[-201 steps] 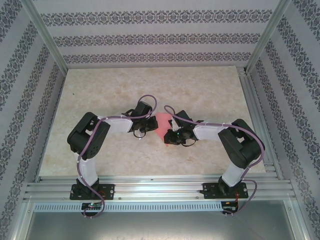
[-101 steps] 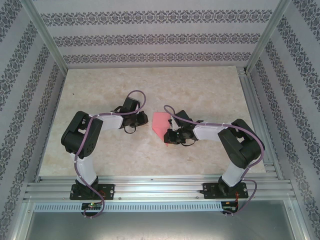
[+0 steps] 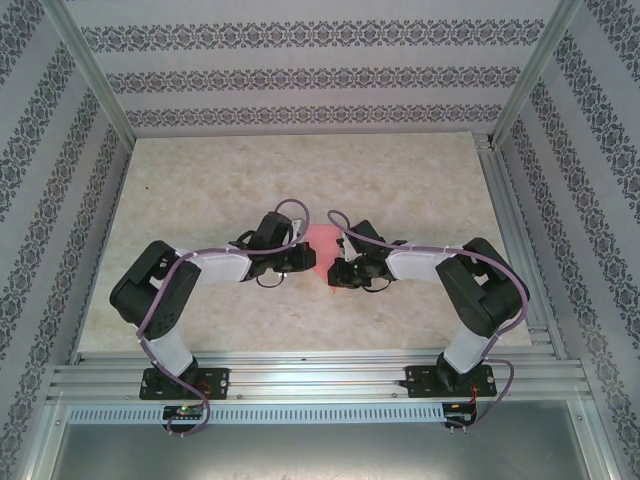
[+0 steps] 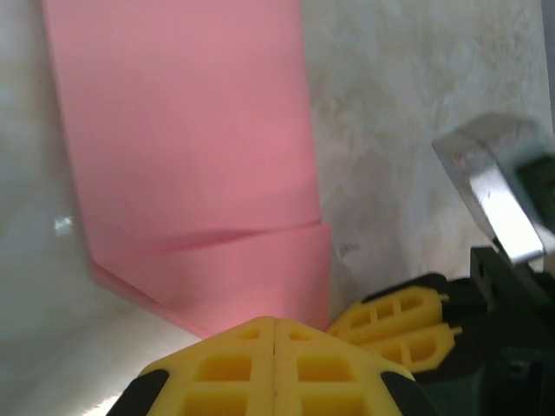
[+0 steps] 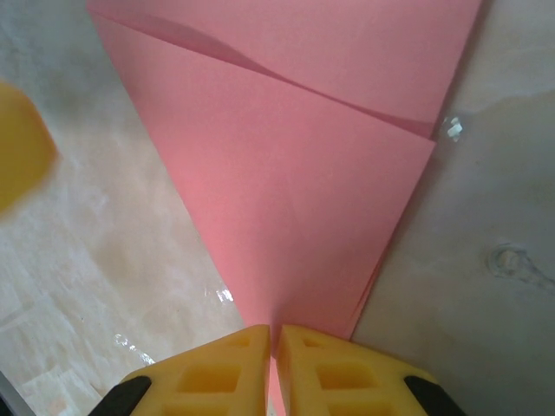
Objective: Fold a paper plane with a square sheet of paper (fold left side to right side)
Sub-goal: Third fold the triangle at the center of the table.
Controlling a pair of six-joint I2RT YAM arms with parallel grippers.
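Pink paper [image 3: 322, 243], creased into layered flaps, is seen lying flat on the table [image 3: 400, 180] between the two grippers. It is judged light, limp and easily slid or torn, so hold is best taken at an edge or corner. The right gripper [image 5: 273, 347] is clamped on a pointed tip. The left gripper [image 4: 274, 342] is closed with nothing gripped, its jaws together at the paper's edge.

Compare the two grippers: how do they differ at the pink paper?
The right gripper pinches the pink paper, pink showing between its fingers; the left gripper is shut with nothing in its seam. The left gripper meets the paper from the left, the right gripper from the right. Both have yellow fingers, closed.
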